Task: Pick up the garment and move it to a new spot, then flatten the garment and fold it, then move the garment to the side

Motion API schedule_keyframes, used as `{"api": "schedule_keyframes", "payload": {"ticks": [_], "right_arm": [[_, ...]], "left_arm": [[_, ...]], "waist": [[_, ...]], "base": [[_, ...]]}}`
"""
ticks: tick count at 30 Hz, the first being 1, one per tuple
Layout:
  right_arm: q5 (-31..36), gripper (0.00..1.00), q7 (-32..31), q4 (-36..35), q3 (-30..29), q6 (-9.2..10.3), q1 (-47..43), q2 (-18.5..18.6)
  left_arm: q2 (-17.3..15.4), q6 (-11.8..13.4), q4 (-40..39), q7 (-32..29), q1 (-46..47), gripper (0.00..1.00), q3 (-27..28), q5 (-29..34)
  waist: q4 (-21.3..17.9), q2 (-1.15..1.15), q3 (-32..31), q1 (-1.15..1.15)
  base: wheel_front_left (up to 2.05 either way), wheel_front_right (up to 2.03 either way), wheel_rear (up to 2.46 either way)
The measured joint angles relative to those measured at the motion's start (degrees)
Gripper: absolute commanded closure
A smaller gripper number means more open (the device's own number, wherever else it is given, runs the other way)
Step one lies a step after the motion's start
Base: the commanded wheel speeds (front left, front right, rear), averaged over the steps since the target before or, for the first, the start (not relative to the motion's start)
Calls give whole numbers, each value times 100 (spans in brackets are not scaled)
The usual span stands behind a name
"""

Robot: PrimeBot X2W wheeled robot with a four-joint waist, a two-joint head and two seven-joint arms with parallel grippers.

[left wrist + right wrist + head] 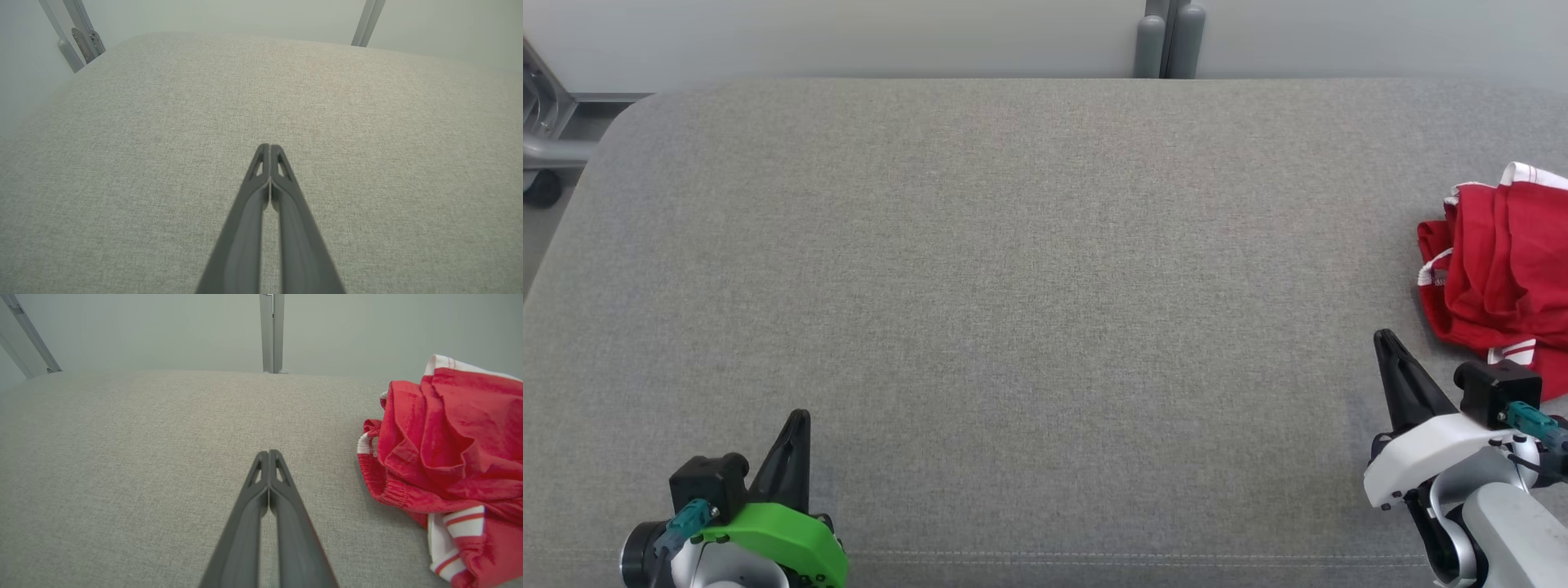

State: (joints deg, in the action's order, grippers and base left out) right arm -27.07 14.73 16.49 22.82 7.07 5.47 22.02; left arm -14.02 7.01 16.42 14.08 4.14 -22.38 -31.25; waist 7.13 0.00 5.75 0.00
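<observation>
A red garment (pixel 1499 265) with white striped trim lies crumpled at the right edge of the grey fabric surface (pixel 1013 286); part of it runs out of the head view. The right wrist view shows the garment (pixel 445 457) to the right of my right gripper (pixel 268 454), which is shut with nothing between its fingers. In the head view my right gripper (pixel 1382 336) sits at the lower right, a short way left of and nearer than the garment, not touching it. My left gripper (pixel 802 416) is at the lower left, far from the garment, shut and empty, fingertips together (pixel 269 147).
A grey upright post (pixel 1168 37) stands behind the surface at the back. A metal frame and a wheel (pixel 543 139) are off the back left corner. The surface's rounded left edge (pixel 572 212) drops to the floor.
</observation>
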Motion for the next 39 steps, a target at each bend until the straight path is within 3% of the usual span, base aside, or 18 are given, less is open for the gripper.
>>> {"api": "schedule_keyframes", "payload": {"ticks": [39], "right_arm": [[-2509, 100, -731, -68, -1045, -503, -31, -682]], "left_arm": [[413, -505, -56, -709, -39, 100, 927, -2314]], "waist": [[-276, 0, -212, 0]], "base": [[0, 0, 0]]}}
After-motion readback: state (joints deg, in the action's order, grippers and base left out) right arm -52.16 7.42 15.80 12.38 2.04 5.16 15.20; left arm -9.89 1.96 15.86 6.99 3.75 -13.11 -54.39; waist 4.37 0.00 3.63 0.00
